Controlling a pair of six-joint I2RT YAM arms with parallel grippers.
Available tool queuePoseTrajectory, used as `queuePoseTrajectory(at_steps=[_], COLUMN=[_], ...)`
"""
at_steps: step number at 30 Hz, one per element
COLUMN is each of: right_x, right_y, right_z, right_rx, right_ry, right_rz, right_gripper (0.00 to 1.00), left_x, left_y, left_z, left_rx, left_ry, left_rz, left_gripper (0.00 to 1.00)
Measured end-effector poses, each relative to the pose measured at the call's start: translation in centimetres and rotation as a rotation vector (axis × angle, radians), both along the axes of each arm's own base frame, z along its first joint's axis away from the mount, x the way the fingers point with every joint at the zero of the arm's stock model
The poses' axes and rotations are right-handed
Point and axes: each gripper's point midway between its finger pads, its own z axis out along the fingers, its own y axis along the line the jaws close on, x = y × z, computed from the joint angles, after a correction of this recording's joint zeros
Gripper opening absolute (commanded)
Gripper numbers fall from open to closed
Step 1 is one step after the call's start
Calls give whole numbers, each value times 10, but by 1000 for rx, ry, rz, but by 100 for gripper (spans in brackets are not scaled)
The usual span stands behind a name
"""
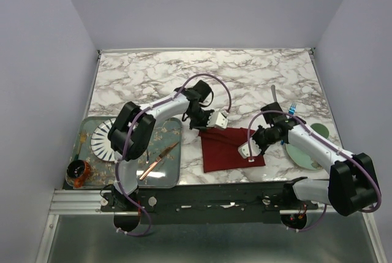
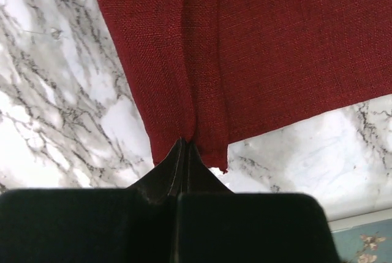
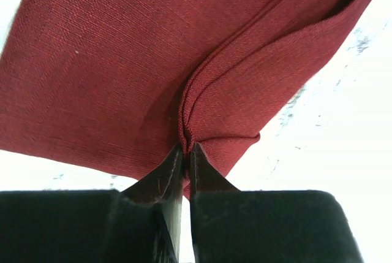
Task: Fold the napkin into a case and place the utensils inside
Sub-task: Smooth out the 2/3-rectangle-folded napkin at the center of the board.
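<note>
**At the middle of the table, both my grippers pinch the napkin**

On the marble table (image 1: 153, 79) the maroon napkin (image 1: 231, 149) lies flat between my two arms. My left gripper (image 1: 223, 125) is at its far edge and my right gripper (image 1: 250, 154) is at its right far corner. I judge that I hold it at opposite spots so I can carry one edge over and build the case, which is not yet formed.

The top camera shows what the wrists cannot. The blue-handled fork (image 1: 293, 110) and the pale silvery utensil (image 1: 274, 94) wait on bare marble beyond my right arm, well apart from the cloth. A copper knife (image 1: 158, 160) stays in the tray (image 1: 174, 125) at the left.

The wrist cameras settle the grips. On the left, my fingers are pressed fully together on the hem, and a pleat runs up the napkin (image 2: 275, 48) from the gripper (image 2: 184, 143). On the right, the gripper (image 3: 185, 148) clamps a doubled fold of the napkin (image 3: 110, 73), with layers stacked at the tips. Only a thin slit shows between the fingers lower down. That layered fold cannot be seen from above.
</note>
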Motion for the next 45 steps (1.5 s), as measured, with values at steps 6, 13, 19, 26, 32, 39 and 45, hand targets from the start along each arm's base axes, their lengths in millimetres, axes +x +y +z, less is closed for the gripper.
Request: queuePoseTrajectory(at_steps=[6,13,19,26,32,39,45], right_x=[-10,-20,-22,-9,-4,0,24], right_y=[-10,-16,-6,13,11,8,2], right_z=[-14,-26,-29,-21,-10,27,62], right_rx=[-41,-73,-76,-58,-50,44,186], right_ry=[24,38,59,93,133,216,358], right_rz=[-10,9,22,-35,-168,-440,-771], right_gripper=[14,12,22,61,70,67,63], left_x=[-18,-17,7,45,50,50,48], left_y=[-3,-1,4,31,36,37,37], left_z=[-8,-16,-15,-15,-15,-15,-14], left_rx=[59,132,161,193,203,203,196], left_ry=[16,31,28,-12,-18,-18,-15], left_rz=[15,81,139,199,205,205,205], left_gripper=[4,6,6,6,8,14,24])
